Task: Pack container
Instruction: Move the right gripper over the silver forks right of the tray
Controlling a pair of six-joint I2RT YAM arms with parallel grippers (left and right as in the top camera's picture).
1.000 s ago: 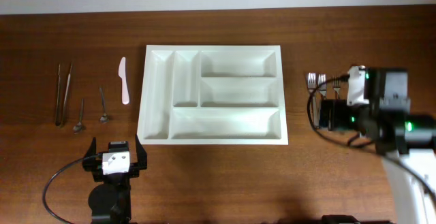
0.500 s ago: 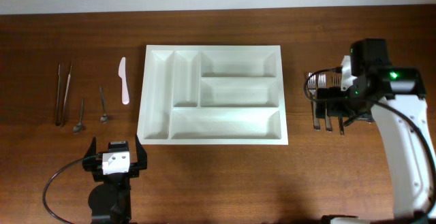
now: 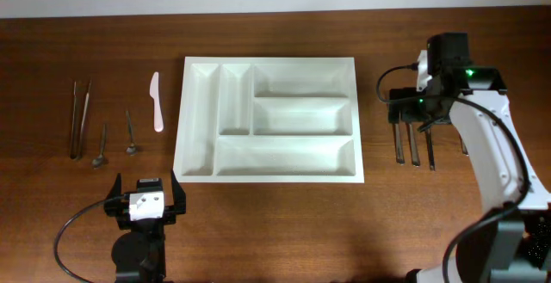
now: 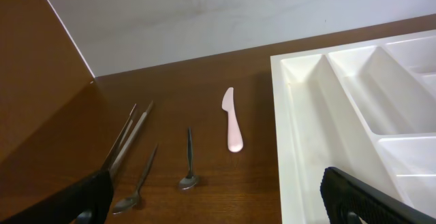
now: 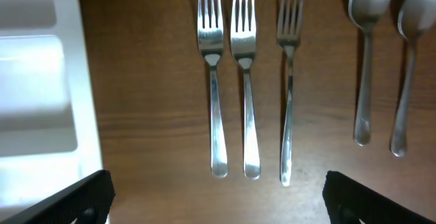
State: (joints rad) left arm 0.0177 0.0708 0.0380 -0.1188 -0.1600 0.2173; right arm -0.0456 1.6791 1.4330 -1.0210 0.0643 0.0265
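Observation:
The container [image 3: 267, 60], a big white tray with five empty compartments, lies mid-table; its rim also shows in the left wrist view [image 4: 286, 129] and the right wrist view [image 5: 88, 115]. To its right lie three forks [image 3: 413, 144] side by side, seen close up as forks [image 5: 245, 81], with two spoons [image 5: 364, 60] beyond them. My right gripper [image 3: 411, 111] hovers over the forks, open [image 5: 216, 191] and holding nothing. My left gripper [image 3: 144, 199] rests near the front left, open [image 4: 214, 200] and empty.
Left of the tray lie a pale plastic knife [image 3: 156, 102], two small spoons [image 3: 131, 135] and a pair of metal tongs [image 3: 79, 118]; the knife [image 4: 231, 118] and tongs [image 4: 126, 139] also show from the left wrist. A white wall runs behind the table.
My right arm has swung back and left, bringing its open gripper over the forks. The left arm has not moved.

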